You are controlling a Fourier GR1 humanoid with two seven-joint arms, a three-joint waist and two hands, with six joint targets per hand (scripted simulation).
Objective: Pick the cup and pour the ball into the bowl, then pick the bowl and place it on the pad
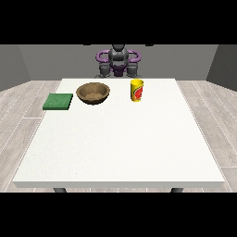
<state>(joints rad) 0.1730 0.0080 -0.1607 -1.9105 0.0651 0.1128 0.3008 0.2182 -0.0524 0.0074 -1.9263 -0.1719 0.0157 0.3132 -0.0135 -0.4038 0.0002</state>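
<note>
Cup [136, 90] first since that's the main thing: it's yellow with a red mark, upright on the far right-of-centre part of the big white tabletop [120, 148], nobody touching it. Going by size after the tabletop: the robot [118, 62] sits behind the far edge, hands tucked near its body, can't tell how the fingers lie. Brown bowl [93, 92] sits left of the cup, apart from it. Green pad [58, 101] lies flat further left.
</note>
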